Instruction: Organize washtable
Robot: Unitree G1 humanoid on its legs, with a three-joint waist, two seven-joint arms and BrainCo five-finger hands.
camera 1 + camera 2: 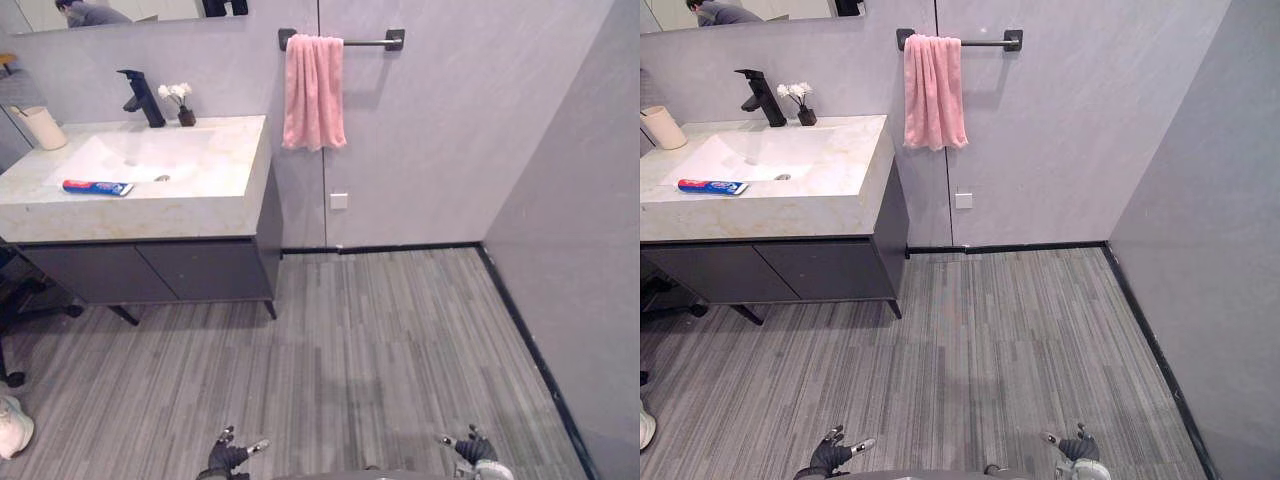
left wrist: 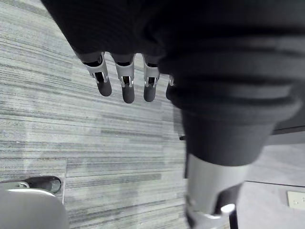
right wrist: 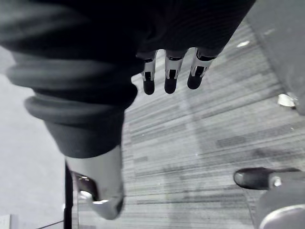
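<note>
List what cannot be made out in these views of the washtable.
Cup: contents too small, both eye views.
Cabinet: inside hidden behind its shut front, eye views.
Person in mirror: cut off by top edge, eye views.
Toothpaste tube: cap too small, eye views.

The left hand (image 1: 231, 456) and right hand (image 1: 470, 449) look alike: a dark ribbed cover (image 2: 228, 95) wraps the back and wrist, silver fingers (image 2: 126, 76) end in rounded dark tips, and the thumb (image 2: 209, 191) is a broader silver shell.

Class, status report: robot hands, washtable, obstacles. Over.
Left robot hand open, right robot hand open, both empty. Toothpaste lies on washtable, front of basin. Wheeled chair and person's shoe on floor at left.
</note>
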